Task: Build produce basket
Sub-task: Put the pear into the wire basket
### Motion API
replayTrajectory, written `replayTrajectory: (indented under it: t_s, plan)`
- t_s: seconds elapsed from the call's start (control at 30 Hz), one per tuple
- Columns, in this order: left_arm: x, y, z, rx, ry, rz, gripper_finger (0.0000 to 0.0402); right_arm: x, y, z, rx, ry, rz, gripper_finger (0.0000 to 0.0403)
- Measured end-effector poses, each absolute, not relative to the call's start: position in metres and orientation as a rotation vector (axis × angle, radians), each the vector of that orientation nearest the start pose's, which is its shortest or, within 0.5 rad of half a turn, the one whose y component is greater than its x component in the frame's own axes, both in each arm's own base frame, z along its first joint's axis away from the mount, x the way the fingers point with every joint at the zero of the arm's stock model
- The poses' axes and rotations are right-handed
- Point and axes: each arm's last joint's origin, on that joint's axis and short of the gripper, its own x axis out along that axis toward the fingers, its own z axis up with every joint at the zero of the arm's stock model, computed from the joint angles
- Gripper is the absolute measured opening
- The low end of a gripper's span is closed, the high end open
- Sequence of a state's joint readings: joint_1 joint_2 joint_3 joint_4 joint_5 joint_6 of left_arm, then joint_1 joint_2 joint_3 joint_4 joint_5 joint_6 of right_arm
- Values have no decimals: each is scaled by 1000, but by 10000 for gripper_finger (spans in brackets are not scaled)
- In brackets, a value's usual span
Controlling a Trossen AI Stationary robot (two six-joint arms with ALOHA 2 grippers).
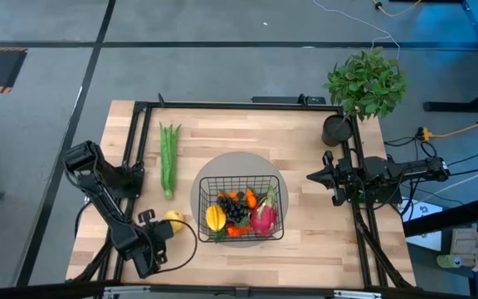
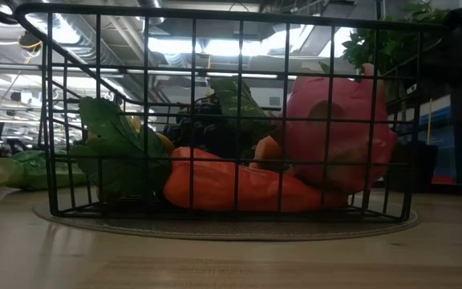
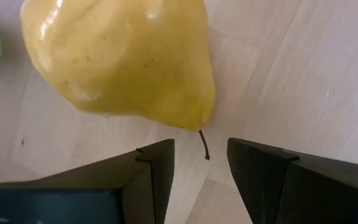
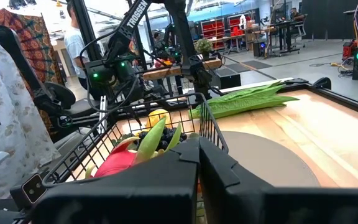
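The black wire basket (image 1: 275, 184) stands on a round grey mat in the table's middle. It holds a pink dragon fruit (image 1: 264, 218), a yellow fruit (image 1: 215, 218), dark grapes (image 1: 236, 212), small oranges and an orange carrot (image 2: 239, 189). Long green stalks (image 1: 168, 158) lie on the table left of and beyond the basket. A yellow pear (image 3: 123, 56) lies on its side on the wood just left of the basket. My left gripper (image 3: 201, 149) is open just short of the pear's stem end, touching nothing. My right gripper (image 1: 312, 176) hovers shut to the right of the basket.
A leafy potted plant (image 1: 365, 83) stands at the far right corner. The grey mat (image 1: 210, 170) reaches out past the basket. Black frame rails (image 1: 135, 141) run along the table's left, far and right sides. A person (image 4: 76, 37) stands in the room beyond the table's left.
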State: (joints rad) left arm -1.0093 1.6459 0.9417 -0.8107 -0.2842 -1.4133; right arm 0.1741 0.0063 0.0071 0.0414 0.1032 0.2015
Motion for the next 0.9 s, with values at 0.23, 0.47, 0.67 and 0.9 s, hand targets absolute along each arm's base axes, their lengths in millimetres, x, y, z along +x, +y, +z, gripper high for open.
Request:
replayTrajectory:
  t_s: [0.23, 0.47, 0.67, 0.9]
  plan:
    - [152, -222, 156, -282, 1269, 359, 137, 96, 14, 169, 207, -35, 75, 5]
    - [149, -214, 144, -344, 1289, 426, 137, 96, 14, 169, 207, -34, 75, 5]
    - [148, -212, 139, -351, 1297, 419, 137, 96, 14, 169, 207, -35, 75, 5]
    - [146, -209, 136, -377, 1327, 430, 124, 96, 14, 169, 207, -34, 75, 5]
